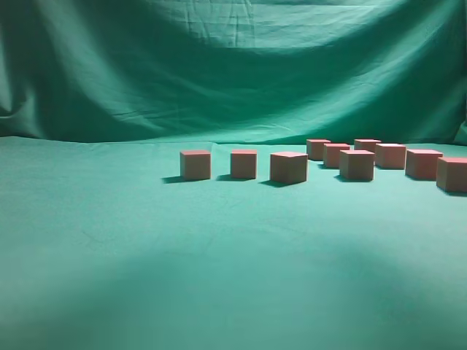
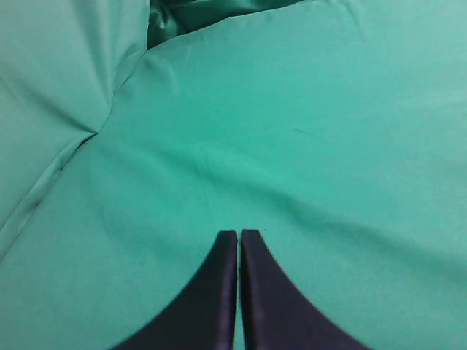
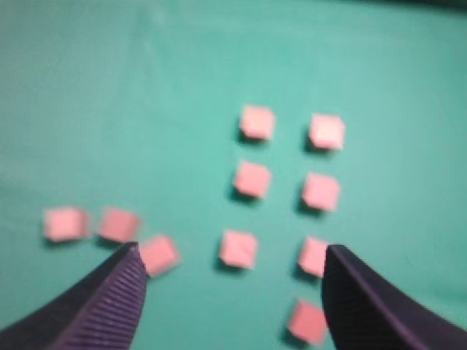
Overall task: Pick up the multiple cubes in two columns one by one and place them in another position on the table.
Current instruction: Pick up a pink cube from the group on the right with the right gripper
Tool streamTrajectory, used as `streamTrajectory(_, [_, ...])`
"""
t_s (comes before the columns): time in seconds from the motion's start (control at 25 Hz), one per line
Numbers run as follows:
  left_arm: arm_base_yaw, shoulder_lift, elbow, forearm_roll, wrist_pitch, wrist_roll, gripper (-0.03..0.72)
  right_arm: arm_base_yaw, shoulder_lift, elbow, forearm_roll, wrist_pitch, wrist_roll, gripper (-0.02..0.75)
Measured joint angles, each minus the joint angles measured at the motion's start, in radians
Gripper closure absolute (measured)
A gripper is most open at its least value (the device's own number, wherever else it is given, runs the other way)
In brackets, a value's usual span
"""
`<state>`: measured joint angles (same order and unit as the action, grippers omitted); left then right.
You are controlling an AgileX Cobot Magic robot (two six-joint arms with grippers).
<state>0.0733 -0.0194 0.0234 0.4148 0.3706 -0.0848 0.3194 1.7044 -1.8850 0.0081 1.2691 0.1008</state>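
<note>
Teal-green smooth cloth table (image 1: 146, 255) fills the foreground w/ a creased green cloth drape (image 1: 219, 65) hanging upright behind it.

Small reddish-pink matte cubes (image 1: 288, 167): 10 in the exterior view. 3 sit in a row left of centre, apart from each other, none touching. Other 7 cluster to the right, further back, in 2 lines running toward the right edge; last one is cut off by the frame edge. No arm or gripper shows in that view.

Right wrist view, blurred, looks down on cubes (image 3: 253, 179): 10 pink squares count there, i.e. 3 in a row at left, 6 in 2 columns of 3, plus 1 more low down near the right finger. Blur makes the extra one hard to judge. Right gripper (image 3: 233, 292) hangs above the table, black ribbed fingers (image 3: 109, 306) spread wide, nothing between them.

Left wrist view: left gripper (image 2: 238, 240) over bare cloth beside a fold of drape, black fingertips pressed together, holding nothing. No cubes in that view.
</note>
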Motion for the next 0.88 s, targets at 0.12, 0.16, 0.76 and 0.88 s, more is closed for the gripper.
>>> streamTrajectory(0.12, [0.000, 0.000, 0.000, 0.000, 0.000, 0.000, 0.688, -0.046, -0.028, 0.194, -0.030, -0.006, 0.000, 0.267])
streamTrajectory(0.16, [0.000, 0.000, 0.000, 0.000, 0.000, 0.000, 0.688, -0.058, -0.030, 0.242, -0.032, -0.011, 0.000, 0.316])
streamTrajectory(0.76, [0.000, 0.000, 0.000, 0.000, 0.000, 0.000, 0.688, -0.097, 0.002, 0.760, -0.035, -0.465, 0.118, 0.316])
streamTrajectory(0.88, [0.000, 0.000, 0.000, 0.000, 0.000, 0.000, 0.688, -0.100, 0.051, 0.765, -0.041, -0.500, 0.132, 0.316])
